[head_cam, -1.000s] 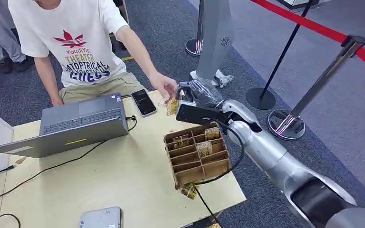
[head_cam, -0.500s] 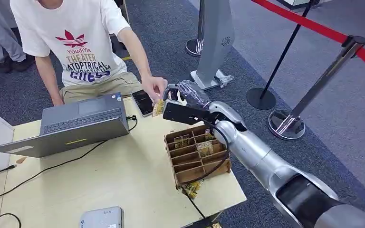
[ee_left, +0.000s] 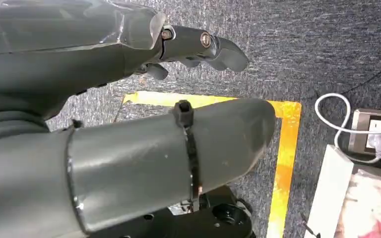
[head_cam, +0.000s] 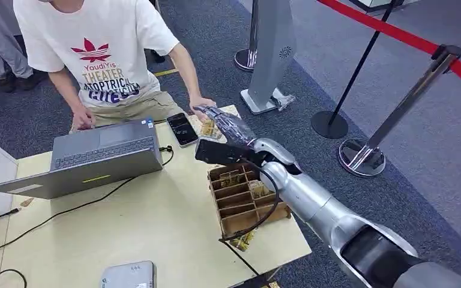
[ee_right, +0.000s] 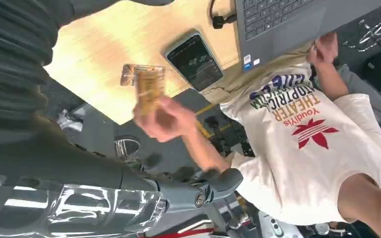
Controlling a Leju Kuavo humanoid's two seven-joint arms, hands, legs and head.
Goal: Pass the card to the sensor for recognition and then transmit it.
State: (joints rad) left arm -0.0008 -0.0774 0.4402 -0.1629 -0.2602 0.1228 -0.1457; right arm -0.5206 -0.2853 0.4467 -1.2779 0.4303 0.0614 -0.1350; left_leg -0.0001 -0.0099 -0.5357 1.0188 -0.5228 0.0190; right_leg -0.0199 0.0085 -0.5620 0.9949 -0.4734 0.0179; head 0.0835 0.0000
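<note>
**Card handed over at the far edge of the bench**

The right robot hand (head_cam: 225, 126) reaches out flat over the far right of the bench (head_cam: 150, 222), fingers extended and apart, holding nothing. The card (ee_right: 149, 89) now sits in the person's hand (ee_right: 163, 119), just beyond the phone (head_cam: 182, 129); motion blur makes the exact grip hard to judge. To finish well, the robot hand should keep its fingers spread and draw straight back, staying above the cardboard divider box (head_cam: 246, 198) and its trailing cable. That box holds several more cards upright in its far compartments; the near ones look empty. The left robot hand (ee_left: 129, 99) hangs over the carpet with fingers loosely extended, holding nothing.
</note>
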